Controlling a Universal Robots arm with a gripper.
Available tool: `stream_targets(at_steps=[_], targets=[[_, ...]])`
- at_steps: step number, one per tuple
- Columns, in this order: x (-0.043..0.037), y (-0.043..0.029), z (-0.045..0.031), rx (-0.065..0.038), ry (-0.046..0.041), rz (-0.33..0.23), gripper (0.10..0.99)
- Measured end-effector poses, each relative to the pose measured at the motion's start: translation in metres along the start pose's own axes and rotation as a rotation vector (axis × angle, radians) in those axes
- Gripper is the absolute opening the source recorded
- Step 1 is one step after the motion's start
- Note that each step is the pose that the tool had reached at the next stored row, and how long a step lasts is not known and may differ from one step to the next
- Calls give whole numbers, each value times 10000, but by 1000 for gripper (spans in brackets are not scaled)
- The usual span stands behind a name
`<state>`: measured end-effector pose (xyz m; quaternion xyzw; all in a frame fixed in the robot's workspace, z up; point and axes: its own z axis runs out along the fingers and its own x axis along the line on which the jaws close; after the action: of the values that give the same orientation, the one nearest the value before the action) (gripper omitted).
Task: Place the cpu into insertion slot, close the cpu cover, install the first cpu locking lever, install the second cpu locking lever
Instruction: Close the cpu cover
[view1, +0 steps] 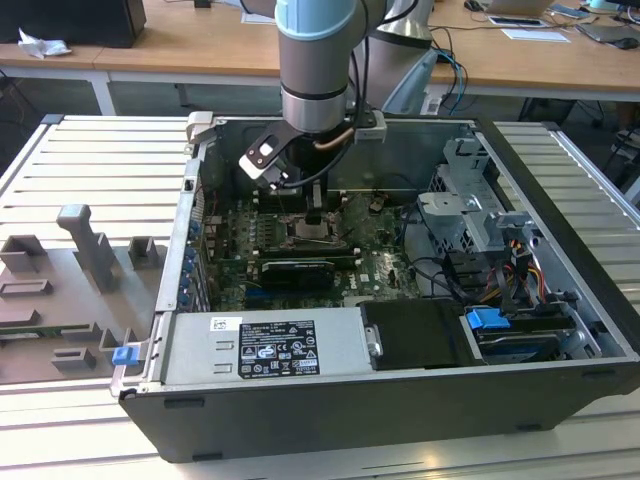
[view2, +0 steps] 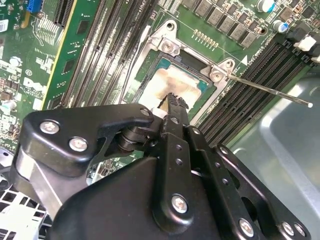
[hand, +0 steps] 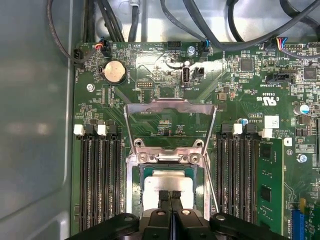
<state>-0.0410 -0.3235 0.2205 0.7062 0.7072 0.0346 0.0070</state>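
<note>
The cpu (hand: 167, 181) lies flat in the insertion slot (hand: 134, 192), its pale silver face up; it also shows in the second wrist view as the cpu (view2: 167, 82). The cpu cover (hand: 170, 106) stands open, swung back on its hinge, a shiny frame with the board visible through its window. My gripper (hand: 170, 196) is shut, its two fingertips pressed together just over the chip's face, with nothing between them. In the exterior view the gripper (view1: 313, 215) hangs inside the case above the slot (view1: 318, 234). A thin locking lever (view2: 270, 90) sticks out sideways, unlatched.
Black memory slots (hand: 100, 180) flank the socket on both sides. A long black card (view1: 295, 270) lies in front of the socket, a power supply (view1: 260, 345) along the case's near wall, and a drive cage (view1: 480, 215) with cables on the exterior view's right. Grey fixtures (view1: 90, 245) stand outside on the exterior view's left.
</note>
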Motion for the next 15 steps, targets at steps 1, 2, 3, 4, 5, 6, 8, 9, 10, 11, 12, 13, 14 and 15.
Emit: stream_targets(at_steps=[1, 2, 3, 4, 5, 6, 8, 9, 10, 11, 12, 13, 14, 15], targets=[[1, 1, -22, 1, 0, 0, 106], [2, 3, -41, 0, 0, 0, 106], [2, 10, -40, 16, 2, -2, 106], [1, 20, -51, 49, -4, 2, 106], [4, 23, -92, 51, -1, 3, 106], [5, 25, -126, 52, -1, 3, 106], [11, 35, -292, 52, -1, 2, 106], [12, 35, -292, 50, 2, 1, 106], [12, 36, -292, 50, 3, 0, 106], [11, 42, -292, 50, 4, -1, 106], [11, 48, -292, 51, 4, 1, 106], [11, 53, -292, 52, 4, 1, 106], [12, 53, -294, 52, 4, 3, 106], [12, 54, -304, 54, 1, 3, 106]])
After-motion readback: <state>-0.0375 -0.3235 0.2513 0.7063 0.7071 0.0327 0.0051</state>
